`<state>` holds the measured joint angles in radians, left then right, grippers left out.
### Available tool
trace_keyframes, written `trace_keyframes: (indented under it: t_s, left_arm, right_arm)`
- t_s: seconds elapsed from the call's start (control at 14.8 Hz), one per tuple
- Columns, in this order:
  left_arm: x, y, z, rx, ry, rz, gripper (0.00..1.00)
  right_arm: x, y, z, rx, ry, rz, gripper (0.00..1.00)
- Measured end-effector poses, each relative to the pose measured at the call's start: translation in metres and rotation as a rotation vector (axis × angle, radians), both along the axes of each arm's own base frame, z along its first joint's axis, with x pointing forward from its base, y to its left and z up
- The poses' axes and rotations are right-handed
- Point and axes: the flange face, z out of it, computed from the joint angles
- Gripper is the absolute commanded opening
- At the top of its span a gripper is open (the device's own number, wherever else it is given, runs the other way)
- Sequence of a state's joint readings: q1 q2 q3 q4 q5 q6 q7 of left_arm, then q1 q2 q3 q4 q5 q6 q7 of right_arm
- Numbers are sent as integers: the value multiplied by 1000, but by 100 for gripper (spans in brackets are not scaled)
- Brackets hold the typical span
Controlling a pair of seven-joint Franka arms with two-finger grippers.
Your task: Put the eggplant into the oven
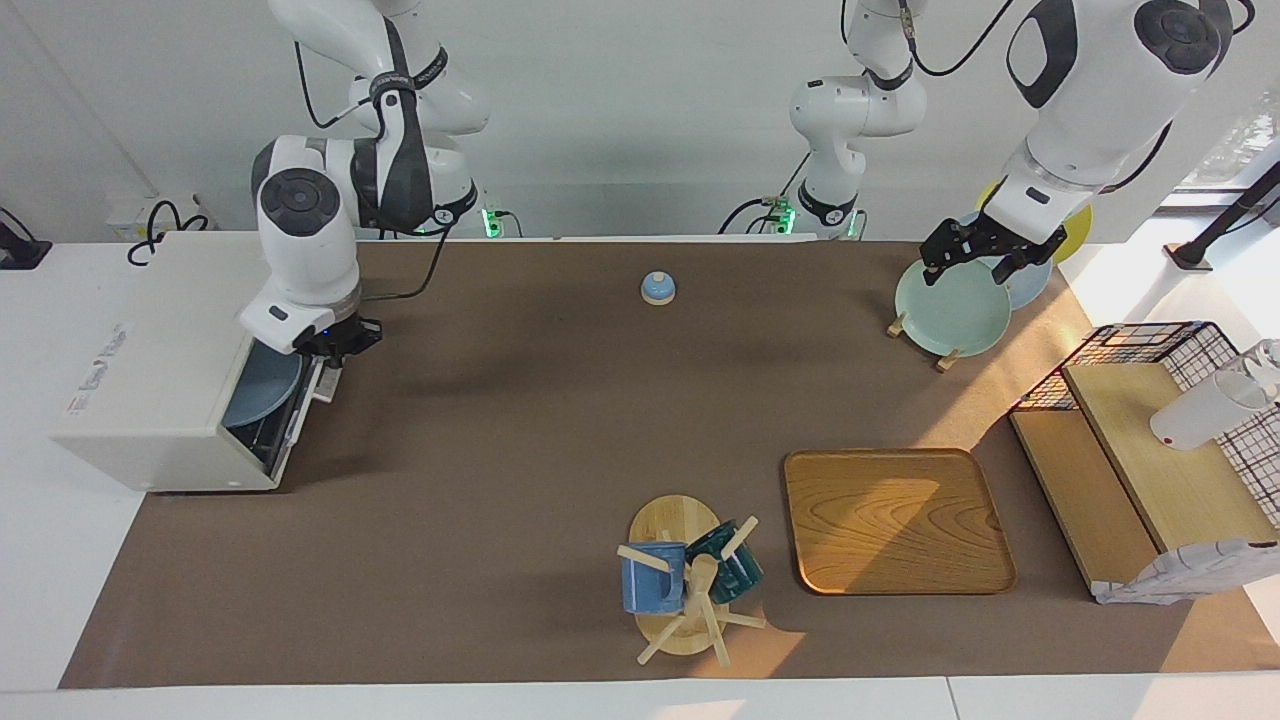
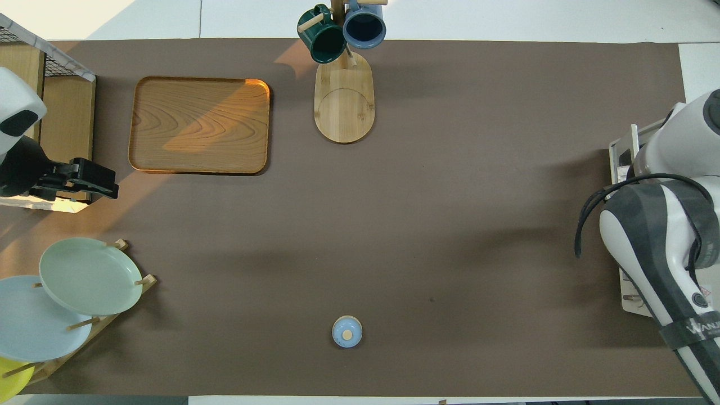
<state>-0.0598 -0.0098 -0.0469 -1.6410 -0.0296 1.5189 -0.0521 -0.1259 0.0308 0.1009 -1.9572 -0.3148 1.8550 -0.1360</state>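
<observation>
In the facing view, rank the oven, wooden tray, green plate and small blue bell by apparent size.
Largest to smallest:
1. oven
2. wooden tray
3. green plate
4. small blue bell

- The tray (image 1: 897,520) is smooth wood with a bold grain and a slight sheen.
- The table covering (image 1: 520,420) is matt brown (paper-like).
- The oven (image 1: 165,400) has a matt off-white casing.
- The plates (image 2: 84,275) look smooth and glossy.
</observation>
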Motion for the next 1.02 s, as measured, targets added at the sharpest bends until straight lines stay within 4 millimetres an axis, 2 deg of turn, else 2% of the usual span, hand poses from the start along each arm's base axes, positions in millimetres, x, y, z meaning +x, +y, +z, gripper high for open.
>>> trace_keyframes:
  t_s: [0.2, 0.34, 0.41, 0.54, 0.61, 0.68, 0.74, 0.88, 1.02]
  left_arm:
    - [0, 0, 0, 0, 0, 0, 100]
    - [0, 0, 0, 0, 0, 0, 100]
    - [0, 0, 0, 0, 0, 0, 100]
    - [0, 0, 0, 0, 0, 0, 100]
    - [0, 0, 0, 0, 0, 0, 100]
    - [0, 0, 0, 0, 0, 0, 100]
    - [0, 0, 0, 0, 0, 0, 100]
    - [0, 0, 0, 0, 0, 0, 100]
    - [0, 0, 0, 0, 0, 0, 100]
  right_arm:
    - [-5, -11, 5, -1, 22, -10, 2]
    - [-11, -14, 9, 14, 49, -20, 15]
    - [-14, -13, 14, 25, 54, -28, 26]
    - [-18, -7, 40, 63, 54, -54, 36]
    - [-19, -3, 58, 90, 47, -66, 46]
    - [-19, 1, 75, 114, 35, -73, 69]
    - [-20, 5, 89, 137, 23, -77, 100]
    - [-19, 12, 103, 192, 9, -86, 100]
    - [-18, 14, 106, 220, 3, -91, 100]
